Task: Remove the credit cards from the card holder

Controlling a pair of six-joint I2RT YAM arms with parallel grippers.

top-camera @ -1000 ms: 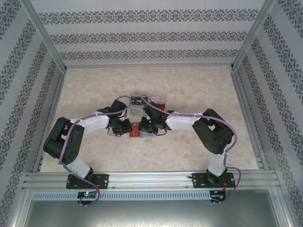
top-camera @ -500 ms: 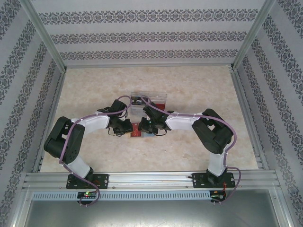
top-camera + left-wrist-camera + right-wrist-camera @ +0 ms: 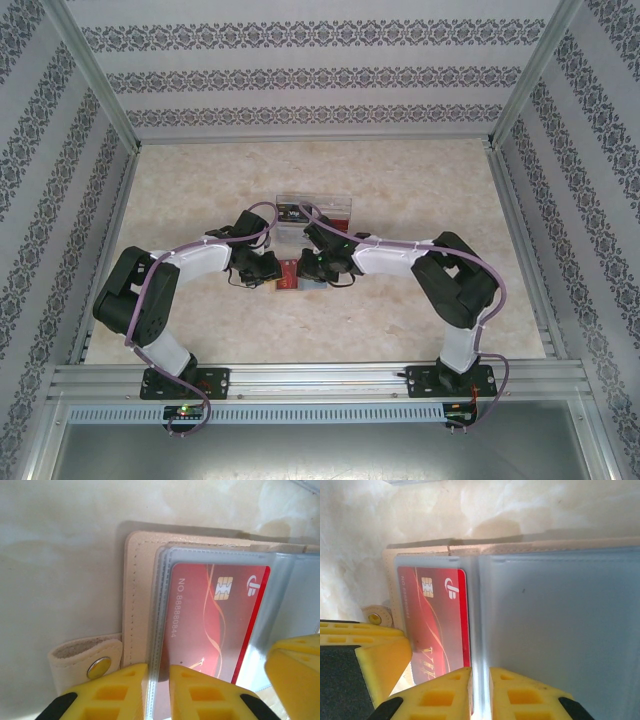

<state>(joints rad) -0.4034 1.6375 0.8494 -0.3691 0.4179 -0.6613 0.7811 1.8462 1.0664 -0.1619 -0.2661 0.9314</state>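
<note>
Hardly anything has shifted: left tool [image 3: 159, 680] and right tool [image 3: 480, 682] each still pinch a clear sleeve [image 3: 555, 630] of the card holder [image 3: 137, 595] on the table [image 3: 420, 180], red card [image 3: 210, 620] inside; clear box [image 3: 313, 207] at 12 o'clock.

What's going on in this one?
Both arms are working on a tan card holder lying open on the table. The left gripper is closed on the edge of its clear sleeves, right by a red card. The right gripper is closed on the sleeves next to that card's other side. The card is inside its sleeve, not yet pulled out.
</note>
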